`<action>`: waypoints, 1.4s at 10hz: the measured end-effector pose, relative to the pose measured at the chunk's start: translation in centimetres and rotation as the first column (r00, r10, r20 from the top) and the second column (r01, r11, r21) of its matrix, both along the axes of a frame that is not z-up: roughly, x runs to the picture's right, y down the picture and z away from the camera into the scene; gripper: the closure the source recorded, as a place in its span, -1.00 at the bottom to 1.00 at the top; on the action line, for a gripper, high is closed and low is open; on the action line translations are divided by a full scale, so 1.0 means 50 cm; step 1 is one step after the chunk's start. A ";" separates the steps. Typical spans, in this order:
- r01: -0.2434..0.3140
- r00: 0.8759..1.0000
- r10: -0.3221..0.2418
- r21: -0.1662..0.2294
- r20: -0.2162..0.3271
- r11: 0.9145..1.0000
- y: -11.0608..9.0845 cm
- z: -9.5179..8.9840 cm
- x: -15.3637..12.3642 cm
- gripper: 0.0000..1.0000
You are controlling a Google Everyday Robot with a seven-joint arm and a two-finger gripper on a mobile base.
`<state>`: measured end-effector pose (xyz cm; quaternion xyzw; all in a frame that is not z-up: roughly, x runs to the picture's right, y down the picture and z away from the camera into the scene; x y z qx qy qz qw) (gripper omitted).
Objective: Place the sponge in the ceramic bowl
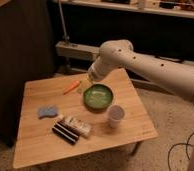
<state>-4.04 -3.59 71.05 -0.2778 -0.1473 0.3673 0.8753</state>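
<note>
The blue-grey sponge [48,111] lies flat on the left part of the wooden table [40,150]. To its right, near the table's middle, the green ceramic bowl [97,96] stands with nothing visible in it. The white arm reaches in from the right, and its gripper [84,88] hangs well above the table, seen by the bowl's far left rim, well right of and behind the sponge. Nothing shows in the gripper.
A white cup [115,116] stands right in front of the bowl. A black-and-white striped box [65,133] and a white packet [78,125] lie in front of the sponge. An orange stick-like item [71,87] rests near the back edge. A dark cabinet [20,45] stands at left.
</note>
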 end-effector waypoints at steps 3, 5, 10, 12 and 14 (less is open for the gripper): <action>0.001 1.000 -0.001 -0.001 0.000 1.000 0.001 0.000 -0.001 -0.60; 0.013 1.000 -0.013 0.005 0.011 1.000 -0.004 0.001 -0.004 -0.60; 0.235 0.959 -0.243 0.074 0.143 0.969 -0.036 0.040 -0.193 -0.60; 0.323 0.917 -0.336 0.096 0.216 0.942 -0.039 0.066 -0.297 -0.60; 0.397 0.862 -0.411 0.108 0.297 0.911 -0.018 0.102 -0.394 -0.60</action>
